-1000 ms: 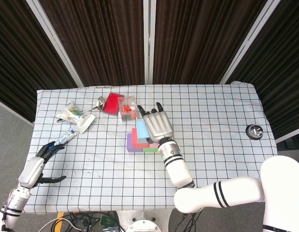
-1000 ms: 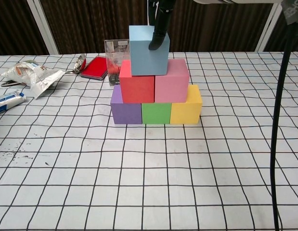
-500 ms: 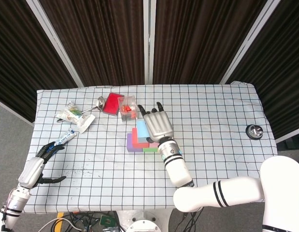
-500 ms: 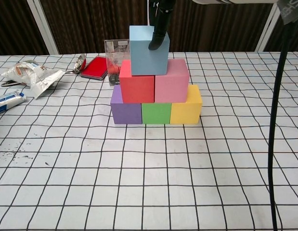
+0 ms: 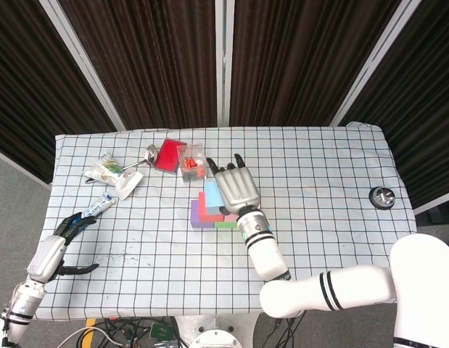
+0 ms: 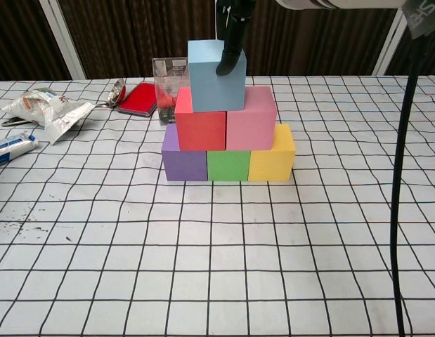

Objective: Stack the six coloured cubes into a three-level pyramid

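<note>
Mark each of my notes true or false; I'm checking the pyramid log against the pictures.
1. The light blue foam cube sits on top, over the red cube and the pink cube. True.
2. The bottom row reads, left to right in the chest view, yellow, green, purple. False: purple cube, green cube, yellow cube.
3. A dark fingertip of the right hand touches the light blue cube. True.
4. The left hand holds a cube. False: it holds nothing, at the table's near left edge.
5. The red flat box lies right of the pyramid. False: behind, to the left.
</note>
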Robot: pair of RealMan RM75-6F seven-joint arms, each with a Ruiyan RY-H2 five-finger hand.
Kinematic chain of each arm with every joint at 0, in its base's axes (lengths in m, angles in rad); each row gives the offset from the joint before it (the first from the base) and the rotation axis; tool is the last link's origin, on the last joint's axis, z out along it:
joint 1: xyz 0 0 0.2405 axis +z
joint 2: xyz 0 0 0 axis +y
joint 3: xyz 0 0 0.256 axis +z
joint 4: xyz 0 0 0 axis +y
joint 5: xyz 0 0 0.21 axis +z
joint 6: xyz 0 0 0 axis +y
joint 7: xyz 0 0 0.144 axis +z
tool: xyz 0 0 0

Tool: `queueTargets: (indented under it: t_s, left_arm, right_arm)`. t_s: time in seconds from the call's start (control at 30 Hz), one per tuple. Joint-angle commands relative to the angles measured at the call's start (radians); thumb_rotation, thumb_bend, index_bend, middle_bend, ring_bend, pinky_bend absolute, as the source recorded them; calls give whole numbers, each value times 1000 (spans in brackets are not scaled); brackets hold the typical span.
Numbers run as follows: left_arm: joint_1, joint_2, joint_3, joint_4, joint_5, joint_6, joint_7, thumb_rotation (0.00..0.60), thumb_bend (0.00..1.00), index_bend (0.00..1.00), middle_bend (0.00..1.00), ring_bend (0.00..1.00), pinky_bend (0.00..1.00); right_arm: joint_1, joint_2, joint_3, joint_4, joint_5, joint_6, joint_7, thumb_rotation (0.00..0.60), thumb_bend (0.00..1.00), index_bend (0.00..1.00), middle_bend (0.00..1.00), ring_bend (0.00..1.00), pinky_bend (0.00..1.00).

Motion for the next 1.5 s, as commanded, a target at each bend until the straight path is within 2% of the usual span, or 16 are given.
queueTargets:
  t_s: [0.03, 0.3, 0.57, 0.87, 1.27, 1.37, 1.5]
  left_arm:
    - [0, 1, -1, -1, -1, 0, -1, 600, 0, 122, 179, 12, 63]
    - [0, 1, -1, 2, -3, -4, -4, 600, 0, 122, 179, 12, 62]
    - [1, 2, -1, 7, -5, -4, -13, 600, 0, 122, 179, 12, 62]
    - [1, 2, -2, 8, -2, -2, -13, 600, 0, 122, 179, 12, 62]
    - [-1, 3, 0, 3, 0, -6, -8, 600, 0, 122, 179, 12, 62]
    - [-1, 5, 2, 2, 0, -9, -11, 600, 0, 123, 179, 12, 62]
    - [-4, 4, 3, -1, 3, -13, -6, 600, 0, 123, 179, 12, 62]
  right_arm:
    - [0, -1, 2, 1, 1, 0, 0, 600, 167, 0, 595, 223, 0]
    - [0, -8, 4, 10, 8, -13, 2, 600, 162, 0, 580, 223, 0]
    - [-3, -9, 3, 18, 4, -24, 7, 600, 139, 0, 475, 215, 0]
    - [-14, 8, 6, 0, -11, -38, 24, 600, 102, 0, 305, 134, 0]
    - [-64, 76, 15, -78, -64, -44, 93, 600, 84, 0, 222, 89, 0]
    - [-123, 135, 8, -116, -125, -115, 176, 600, 47, 0, 169, 25, 0]
    - [-231, 228, 2, -108, -272, -283, 359, 600, 3, 0, 116, 0, 0]
